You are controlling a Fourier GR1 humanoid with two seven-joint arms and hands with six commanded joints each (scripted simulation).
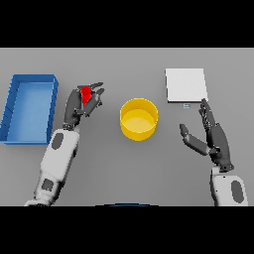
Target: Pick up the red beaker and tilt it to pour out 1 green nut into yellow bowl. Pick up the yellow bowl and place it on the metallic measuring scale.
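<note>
The red beaker is in my left hand, whose fingers and thumb curl round it so only a small red part shows. It is held left of the yellow bowl, which stands at the table's middle. I see no green nut; the beaker's inside is hidden. The metallic measuring scale lies flat at the back right. My right hand rests open to the right of the bowl, just in front of the scale, holding nothing.
A blue tray with raised walls sits at the far left, close beside my left arm. The grey table stretches between the two arms in front of the bowl.
</note>
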